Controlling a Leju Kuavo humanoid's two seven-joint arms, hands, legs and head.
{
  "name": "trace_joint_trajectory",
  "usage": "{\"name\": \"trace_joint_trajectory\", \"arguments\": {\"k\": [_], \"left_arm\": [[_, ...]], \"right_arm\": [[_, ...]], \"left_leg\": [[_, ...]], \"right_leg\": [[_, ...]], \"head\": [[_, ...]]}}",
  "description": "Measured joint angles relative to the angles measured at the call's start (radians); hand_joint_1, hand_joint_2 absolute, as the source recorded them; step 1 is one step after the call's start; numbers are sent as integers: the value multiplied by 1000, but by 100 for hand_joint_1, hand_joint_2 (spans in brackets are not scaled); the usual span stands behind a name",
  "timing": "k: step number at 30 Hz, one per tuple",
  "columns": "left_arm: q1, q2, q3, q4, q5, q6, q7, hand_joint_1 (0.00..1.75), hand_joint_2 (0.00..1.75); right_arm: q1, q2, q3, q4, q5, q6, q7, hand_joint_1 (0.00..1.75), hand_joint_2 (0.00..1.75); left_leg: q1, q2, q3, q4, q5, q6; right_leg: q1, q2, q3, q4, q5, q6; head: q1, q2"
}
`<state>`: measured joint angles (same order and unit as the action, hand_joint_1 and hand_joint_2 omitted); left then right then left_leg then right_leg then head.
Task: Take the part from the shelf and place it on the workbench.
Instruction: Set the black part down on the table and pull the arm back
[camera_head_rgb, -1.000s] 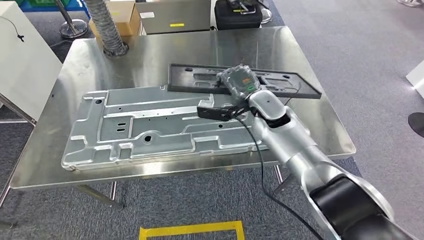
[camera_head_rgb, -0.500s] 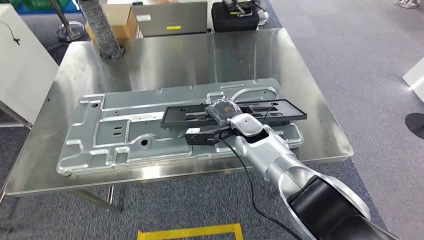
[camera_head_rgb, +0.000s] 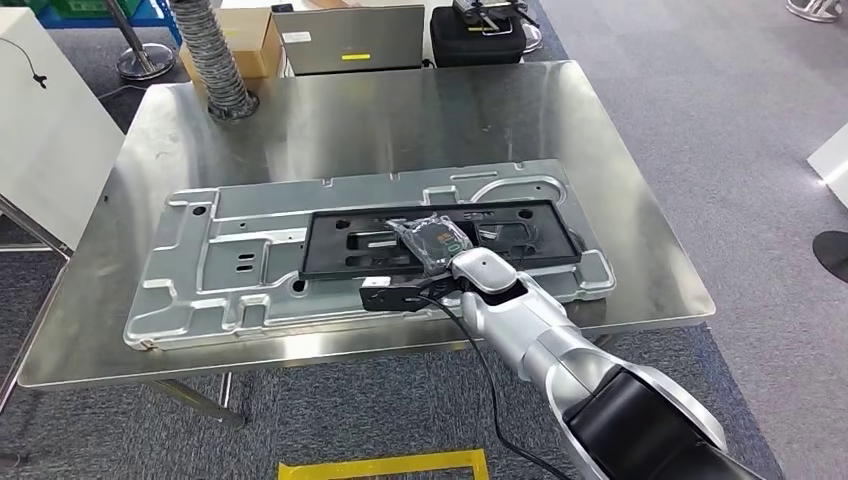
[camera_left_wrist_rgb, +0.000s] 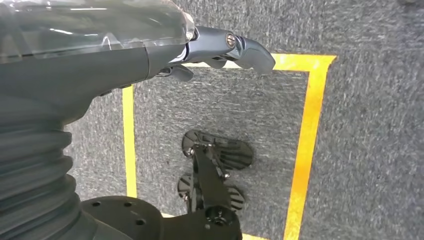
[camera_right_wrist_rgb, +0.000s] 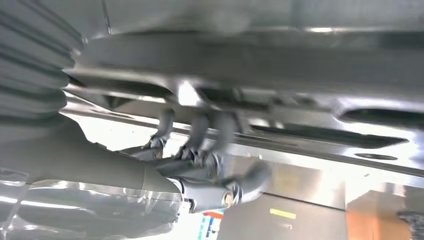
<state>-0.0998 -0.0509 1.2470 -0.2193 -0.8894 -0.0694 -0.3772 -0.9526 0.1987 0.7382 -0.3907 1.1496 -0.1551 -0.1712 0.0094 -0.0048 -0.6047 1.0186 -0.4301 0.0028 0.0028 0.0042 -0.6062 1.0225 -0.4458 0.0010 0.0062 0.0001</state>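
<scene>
The part is a long flat black frame (camera_head_rgb: 340, 245). My right hand (camera_head_rgb: 435, 240) is letting go of it near its middle, fingers opening at its edge, seen blurred in the right wrist view (camera_right_wrist_rgb: 200, 150). The frame lies level over a large silver stamped panel (camera_head_rgb: 230, 270) resting on the steel workbench (camera_head_rgb: 400, 110); I cannot tell whether it touches the panel. My left hand (camera_left_wrist_rgb: 220, 47) hangs by my side above the floor, fingers apart, holding nothing.
A ribbed grey hose (camera_head_rgb: 215, 70) stands at the bench's far left corner. Behind the bench are a cardboard box (camera_head_rgb: 250, 40), a grey case (camera_head_rgb: 350, 40) and a black case (camera_head_rgb: 480, 35). A white panel (camera_head_rgb: 50, 130) flanks the left. Yellow floor tape (camera_head_rgb: 385, 462) marks my spot.
My right hand has drawn the black frame from the far right of the bench toward me and leftward, lowering it over the silver panel. The left hand hangs as before.
</scene>
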Motion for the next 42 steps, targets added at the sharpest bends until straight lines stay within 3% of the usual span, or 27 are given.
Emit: {"name": "trace_joint_trajectory", "arguments": {"k": [3,5,7,8,9,10,12,14,17,19,20,22,23,24,25,26,28,30,33,34,36,38,39,40,41,42], "left_arm": [[-2,0,0,0,0,0,-11,0,0],[-2,-1,0,0,0,0,-16,0,0],[-1,-2,0,0,-1,0,-18,0,0],[1,-2,0,0,-1,0,-19,0,0],[3,-2,0,0,-1,0,-19,0,0],[5,-2,0,0,-1,0,-20,0,0],[7,-2,0,0,0,0,-21,0,0],[6,-2,0,0,0,0,-23,0,0],[8,-2,0,0,5,0,-25,0,0],[10,-4,1,0,14,-1,-29,0,0],[11,-4,2,0,19,-2,-31,0,0],[14,-6,7,0,33,-2,-41,0,0],[16,-6,11,0,39,-3,-46,0,0],[19,-7,15,0,43,-4,-51,0,0],[22,-8,19,0,48,-5,-56,0,0],[24,-9,23,0,51,-6,-60,0,0],[25,-14,31,0,59,-8,-64,0,0],[25,-19,38,0,64,-9,-64,0,0],[25,-20,49,0,70,-9,-61,0,0],[25,-19,53,0,72,-9,-61,0,0],[25,-19,58,0,76,-11,-57,0,0],[26,-20,62,-1,76,-16,-50,0,0],[27,-20,65,-1,75,-18,-48,0,0],[27,-20,69,-1,75,-20,-47,0,0],[28,-19,73,-1,75,-20,-48,0,0],[27,-19,76,-1,74,-20,-50,0,0]], "right_arm": [[7,11,0,0,-20,-5,-23,0,0],[7,18,-2,-3,-50,-16,-56,0,0],[9,21,-14,-12,-112,-24,-107,0,0],[12,22,-25,-19,-147,-25,-132,0,0],[13,22,-37,-27,-178,-24,-151,0,0],[14,22,-49,-35,-197,-23,-163,0,0],[15,22,-69,-53,-230,-23,-183,0,0],[19,19,-95,-84,-300,-25,-223,0,0],[53,-2,-159,-193,-488,-28,-311,0,0],[91,-34,-211,-316,-627,-45,-359,0,0],[116,-54,-242,-393,-693,-70,-381,0,0],[189,-97,-313,-570,-806,-148,-426,0,0],[234,-116,-351,-664,-843,-197,-448,0,0],[279,-132,-388,-755,-860,-249,-468,0,0],[322,-146,-424,-844,-860,-308,-487,0,0],[362,-157,-457,-932,-841,-375,-502,0,0],[439,-172,-525,-1124,-761,-489,-521,0,0],[511,-178,-599,-1309,-671,-533,-527,0,0],[605,-179,-692,-1508,-609,-537,-528,0,0],[633,-180,-718,-1556,-607,-538,-527,0,0],[691,-182,-768,-1622,-616,-538,-526,0,0],[752,-184,-812,-1668,-618,-538,-525,0,0],[782,-185,-828,-1687,-615,-538,-524,0,0],[812,-185,-842,-1702,-616,-538,-524,0,0],[843,-186,-854,-1713,-624,-538,-524,0,0],[876,-188,-870,-1720,-637,-538,-524,0,0]], "left_leg": [[0,0,-1,3,-7,-16],[2,1,-27,66,-49,-25],[5,1,-84,197,-113,-33],[6,1,-109,251,-131,-36],[7,1,-120,274,-130,-38],[9,1,-111,255,-109,-40],[13,2,-48,126,-42,-40],[12,1,4,19,-9,-34],[9,-2,11,0,-9,-15],[10,-3,11,-4,-5,-1],[11,-3,12,-7,-3,6],[11,-5,11,-7,-3,14],[10,-6,12,-7,-4,16],[10,-8,12,-6,-5,18],[8,-9,12,-5,-6,18],[7,-10,13,-4,-7,19],[1,-11,16,-3,-12,17],[-4,-11,19,-2,-17,11],[-6,-9,25,-4,-23,-3],[-7,-7,24,8,-37,-7],[-5,-3,-1,87,-101,-15],[-1,-1,-44,215,-174,-22],[1,-1,-54,256,-192,-25],[2,-1,-47,262,-189,-27],[2,-1,-21,228,-169,-27],[3,-1,23,159,-138,-26]], "right_leg": [[-4,0,4,-12,8,-12],[-10,-1,9,-22,14,-22],[-8,-2,10,-22,13,-25],[-8,-2,10,-22,13,-26],[-8,-2,11,-21,12,-26],[-8,-1,12,-20,12,-25],[-9,1,14,-16,8,-19],[-6,3,10,-10,4,-10],[-3,2,6,-10,5,5],[-6,1,-2,13,-14,17],[-7,1,-19,53,-40,23],[-9,1,-82,189,-107,31],[-9,1,-114,253,-130,33],[-9,1,-132,287,-135,33],[-9,1,-132,280,-120,31],[-8,1,-111,233,-89,27],[-2,-2,-41,84,-21,12],[3,-6,-1,-1,5,3],[1,-7,7,-15,10,-6],[-3,-8,9,-20,14,-10],[-8,-12,11,-28,20,-15],[-8,-14,7,-26,22,-17],[-8,-15,4,-25,23,-17],[-8,-15,0,-23,25,-16],[-8,-15,-2,-20,26,-15],[-9,-15,-4,-18,28,-13]], "head": [[0,0],[-3,0],[-6,0],[-6,0],[-6,0],[-6,0],[-6,0],[-5,0],[-5,0],[-4,0],[-4,0],[-3,0],[-3,0],[-3,0],[-2,0],[-2,0],[-2,0],[-2,0],[-3,0],[-4,0],[-8,0],[-11,0],[-11,0],[-11,0],[-11,0],[-11,0]]}}
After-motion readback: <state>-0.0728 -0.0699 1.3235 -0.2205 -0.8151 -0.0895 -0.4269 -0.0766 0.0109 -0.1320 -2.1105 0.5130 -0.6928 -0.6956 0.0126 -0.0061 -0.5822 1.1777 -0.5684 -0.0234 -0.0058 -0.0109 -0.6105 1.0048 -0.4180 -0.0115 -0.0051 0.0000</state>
